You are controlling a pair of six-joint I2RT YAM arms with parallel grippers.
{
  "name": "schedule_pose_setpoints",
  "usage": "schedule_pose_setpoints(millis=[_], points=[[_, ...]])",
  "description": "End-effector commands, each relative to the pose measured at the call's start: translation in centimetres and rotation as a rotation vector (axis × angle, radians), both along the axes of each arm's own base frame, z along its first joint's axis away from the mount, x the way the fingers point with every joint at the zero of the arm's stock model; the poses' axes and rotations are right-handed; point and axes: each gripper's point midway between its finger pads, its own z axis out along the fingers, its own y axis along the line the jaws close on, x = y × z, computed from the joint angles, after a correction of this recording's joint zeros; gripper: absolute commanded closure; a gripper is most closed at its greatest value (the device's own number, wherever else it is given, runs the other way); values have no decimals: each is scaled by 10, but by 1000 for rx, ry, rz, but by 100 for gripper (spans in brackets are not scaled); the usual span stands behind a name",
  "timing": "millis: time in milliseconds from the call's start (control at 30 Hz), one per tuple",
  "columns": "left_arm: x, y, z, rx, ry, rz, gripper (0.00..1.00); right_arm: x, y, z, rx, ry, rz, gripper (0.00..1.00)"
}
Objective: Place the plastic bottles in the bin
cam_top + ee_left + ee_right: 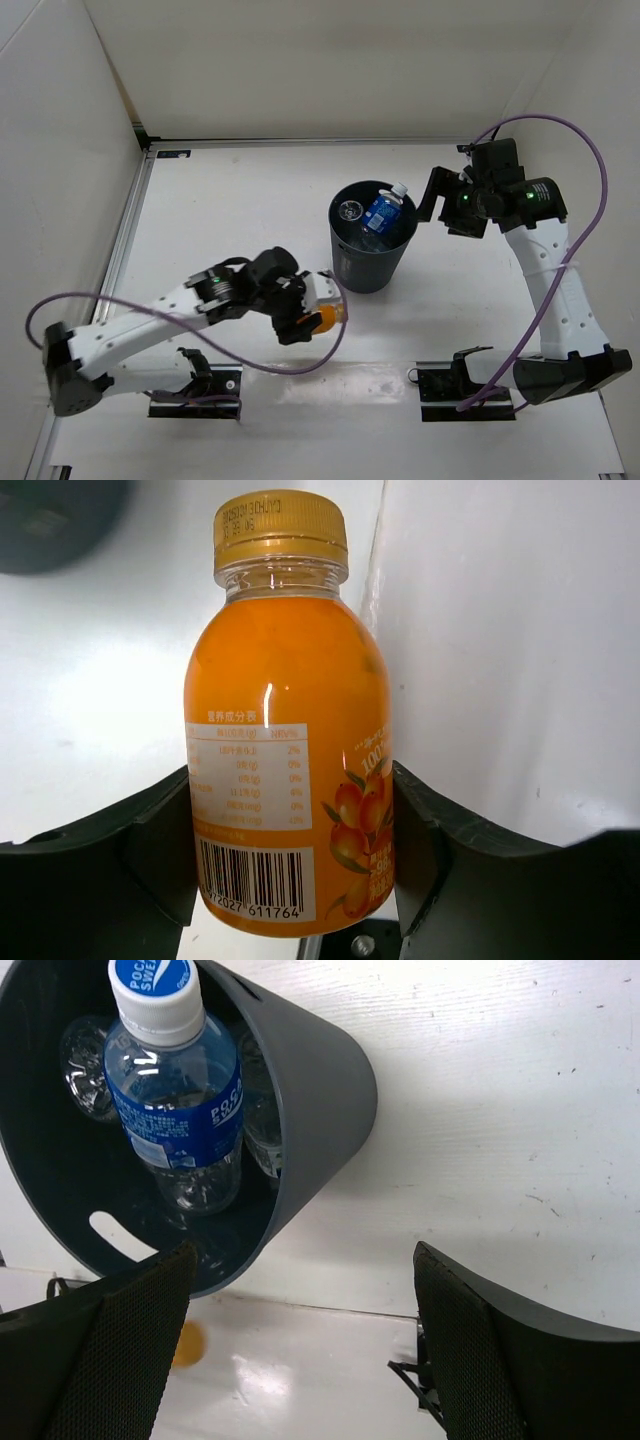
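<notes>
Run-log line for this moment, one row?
left hand: shut on orange bottle | right hand: open, by bin | bin: labelled bottle inside

White surface (250, 200), matte, with faint dark specks (535, 1200). Glossy strip (330, 378) toward near edge. White left wall (60, 150), white far wall (320, 60). Aluminium rail (125, 240) along left edge. Black bracket (142, 135) at far-left corner.

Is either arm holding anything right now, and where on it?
Left fingers clamp the orange bottle by its lower body, at the label. Right fingers are open and empty.
</notes>
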Motion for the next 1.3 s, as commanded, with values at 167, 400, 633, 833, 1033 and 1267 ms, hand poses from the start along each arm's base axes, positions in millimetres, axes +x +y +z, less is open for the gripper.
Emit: schedule_pose_setpoints(millis=[167,400,633,833,1033,1267], points=[[45,6,113,-150,-357,57,75,4,1,13,19,-78,-11,10],[137,-75,161,-269,-362,84,79,6,2,21,1,-106,1,10],[179,-107,155,-371,-284,120,77,-3,-14,30,-62,-154,-27,10],[188,-110,135,-342,-244,120,44,-7,-22,33,-96,-179,-46,10],[196,-95,168,-383,-337,186,0,-7,-26,31,-113,-181,-58,10],[229,-1,245,-450,-511,612,0,6,-55,46,-406,-298,-204,10]])
